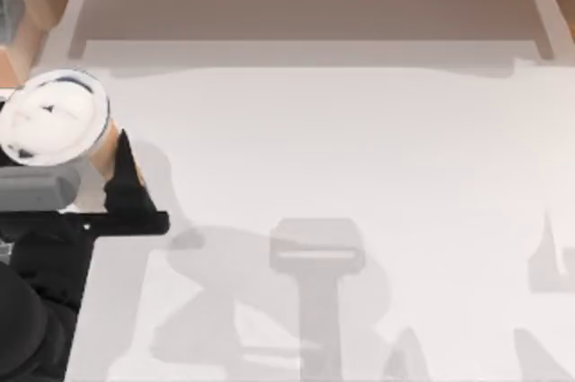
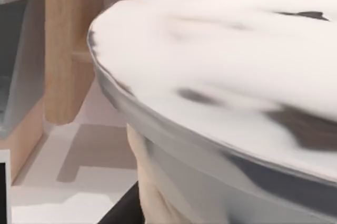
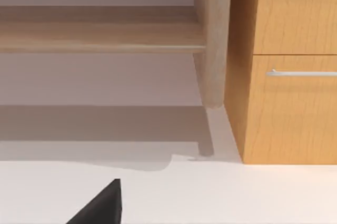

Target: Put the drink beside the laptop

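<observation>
Top view: left gripper [image 1: 90, 162] at table's [image 1: 359, 157] far left edge, closed round the drink [image 1: 52, 117], white lid up, cup seemingly held off the surface. Laptop isn't visible, so placement beside it is left to do. Right arm parked at right; can't tell its claw state.

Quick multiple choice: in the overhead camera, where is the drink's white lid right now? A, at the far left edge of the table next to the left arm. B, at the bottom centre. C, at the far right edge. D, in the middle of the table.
A: in the top view the drink, white lid up, sits at the far left edge, with the left gripper right against it.
</observation>
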